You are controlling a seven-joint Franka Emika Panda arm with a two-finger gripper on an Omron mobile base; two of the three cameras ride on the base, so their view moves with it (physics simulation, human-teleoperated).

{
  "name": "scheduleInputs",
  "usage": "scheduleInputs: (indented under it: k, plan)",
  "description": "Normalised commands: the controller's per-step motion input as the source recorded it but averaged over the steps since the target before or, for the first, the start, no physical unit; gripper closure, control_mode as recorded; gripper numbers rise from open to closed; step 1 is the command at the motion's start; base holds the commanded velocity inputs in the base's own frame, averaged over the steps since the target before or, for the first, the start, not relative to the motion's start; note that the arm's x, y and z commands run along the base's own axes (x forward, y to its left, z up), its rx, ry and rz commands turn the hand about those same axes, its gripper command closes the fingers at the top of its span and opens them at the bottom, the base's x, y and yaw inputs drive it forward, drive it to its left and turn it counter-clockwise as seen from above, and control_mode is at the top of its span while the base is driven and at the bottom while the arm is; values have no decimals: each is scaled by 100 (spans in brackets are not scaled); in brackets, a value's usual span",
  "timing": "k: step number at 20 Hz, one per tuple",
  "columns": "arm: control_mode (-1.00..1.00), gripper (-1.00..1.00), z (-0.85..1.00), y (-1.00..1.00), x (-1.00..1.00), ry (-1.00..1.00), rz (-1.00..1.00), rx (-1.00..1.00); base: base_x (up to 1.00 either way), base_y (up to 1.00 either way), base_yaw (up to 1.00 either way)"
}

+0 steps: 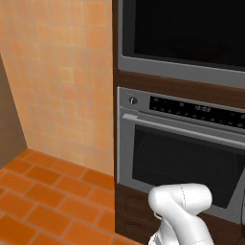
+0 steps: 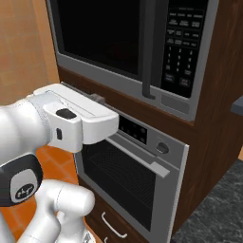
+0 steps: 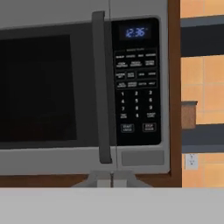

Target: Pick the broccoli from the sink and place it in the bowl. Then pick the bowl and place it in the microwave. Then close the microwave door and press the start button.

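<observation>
The microwave (image 3: 52, 87) fills the wall ahead of the hand, its dark glass microwave door (image 3: 39, 92) shut flush in the grey frame. A vertical bar handle (image 3: 101, 87) runs beside the keypad (image 3: 135, 83), whose start button (image 3: 127, 128) sits low on the left. My gripper (image 3: 111, 180) is shut with nothing between its tips, a short way in front of the frame's bottom edge. From the right the gripper (image 2: 97, 98) hovers below the microwave (image 2: 118, 42). The broccoli, sink and bowl are out of view.
A steel oven (image 1: 182, 158) with a bar handle and knob sits under the microwave (image 1: 182, 33), with a drawer (image 2: 114, 225) beneath it. An orange tiled wall (image 1: 62, 72) and floor (image 1: 43, 201) lie to the left. A dark counter (image 2: 213, 209) is at the right.
</observation>
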Motion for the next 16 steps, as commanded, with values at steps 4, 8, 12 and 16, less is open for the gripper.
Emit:
scheduleInputs:
  k: [4, 8, 12, 16]
  plan:
    - [-100, 100, -39, -9, 1, 1, -8, 0, 0, 0, 0]
    - [-100, 100, -2, -27, 3, 0, -5, 0, 0, 0, 0]
    - [-100, 100, 0, -38, 14, -2, 0, 2, 0, 0, 0]
    - [-100, 100, 0, -21, 32, -35, 6, 0, 0, 0, 0]
